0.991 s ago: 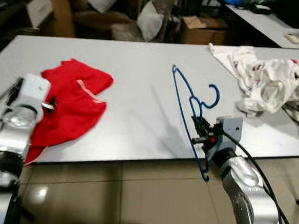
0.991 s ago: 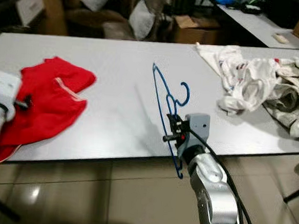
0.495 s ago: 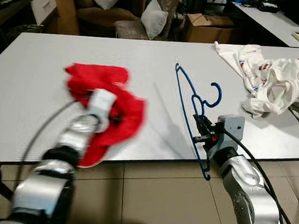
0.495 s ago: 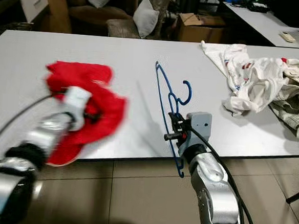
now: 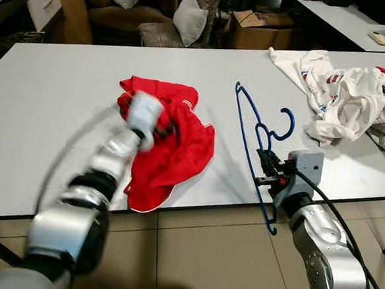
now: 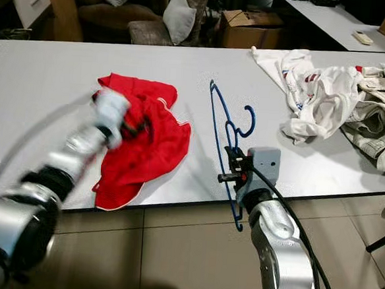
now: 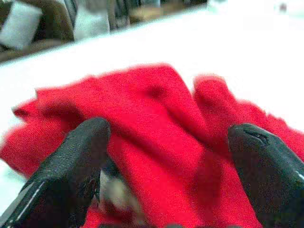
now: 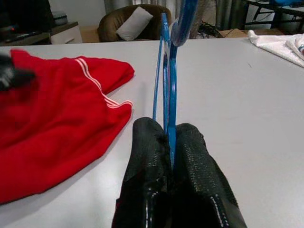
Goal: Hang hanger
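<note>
Holding the blue hanger [image 5: 253, 145] upright, your right gripper [image 8: 170, 142] is clamping its frame just below the hook w/ fingers fully closed, at the table [image 5: 43, 101] front edge. Hanger's long axis is running away from you, hook up. Your left gripper [image 7: 166, 156] is reaching into the red shirt [image 5: 173, 140], fingers spread wide, cloth between them, not yet pinched. Shirt is lying just left of the hanger; left arm is nearer.

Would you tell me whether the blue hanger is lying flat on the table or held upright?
Upright: the right gripper is shut on the blue hanger, holding its frame on edge above the white table, hook pointing up.
</note>
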Motion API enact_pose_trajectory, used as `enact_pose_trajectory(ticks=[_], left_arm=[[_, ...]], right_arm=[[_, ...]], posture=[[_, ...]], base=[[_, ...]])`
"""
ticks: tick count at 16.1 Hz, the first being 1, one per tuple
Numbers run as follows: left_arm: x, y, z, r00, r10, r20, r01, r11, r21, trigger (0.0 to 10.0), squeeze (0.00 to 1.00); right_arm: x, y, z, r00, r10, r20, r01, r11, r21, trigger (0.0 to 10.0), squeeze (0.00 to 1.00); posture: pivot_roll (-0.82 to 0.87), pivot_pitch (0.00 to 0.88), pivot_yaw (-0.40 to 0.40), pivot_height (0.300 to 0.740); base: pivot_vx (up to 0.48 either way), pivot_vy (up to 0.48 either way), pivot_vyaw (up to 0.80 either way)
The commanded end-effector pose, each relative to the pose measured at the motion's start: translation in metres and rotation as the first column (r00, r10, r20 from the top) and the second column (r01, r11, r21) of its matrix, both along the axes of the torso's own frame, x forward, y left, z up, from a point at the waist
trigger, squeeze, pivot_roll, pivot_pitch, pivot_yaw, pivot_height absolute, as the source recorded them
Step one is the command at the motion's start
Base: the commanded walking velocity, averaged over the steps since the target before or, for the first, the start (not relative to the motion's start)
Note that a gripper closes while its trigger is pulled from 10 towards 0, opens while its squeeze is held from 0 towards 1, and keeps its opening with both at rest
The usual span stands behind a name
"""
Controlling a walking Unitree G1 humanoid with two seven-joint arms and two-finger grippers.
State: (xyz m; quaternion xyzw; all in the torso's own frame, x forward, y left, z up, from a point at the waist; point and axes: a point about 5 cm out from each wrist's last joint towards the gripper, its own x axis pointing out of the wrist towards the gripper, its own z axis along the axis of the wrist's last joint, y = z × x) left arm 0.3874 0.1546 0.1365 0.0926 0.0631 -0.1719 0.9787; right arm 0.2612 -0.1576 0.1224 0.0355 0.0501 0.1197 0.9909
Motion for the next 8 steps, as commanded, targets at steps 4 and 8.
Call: enact_pose_trajectory(ticks=[4,8], left_arm=[[-0.018,0.015,0.011,0.939,-0.344,0.03,0.342,0.939,0.042,10.0,1.0],[-0.064,0.038,-0.018,0.788,-0.581,-0.202,0.614,0.728,0.305,10.0,0.0]], right_arm=[[-0.002,-0.01,0.012,0.999,0.025,0.038,-0.025,1.0,-0.011,10.0,0.0],[-0.005,-0.015,0.013,0.992,0.125,0.026,-0.124,0.992,-0.016,10.0,0.0]], posture=[[-0.17,0.0,0.022,0.74],[-0.15,0.0,0.01,0.74]], base=[[0.0,0.0,0.0],[0.0,0.0,0.0]])
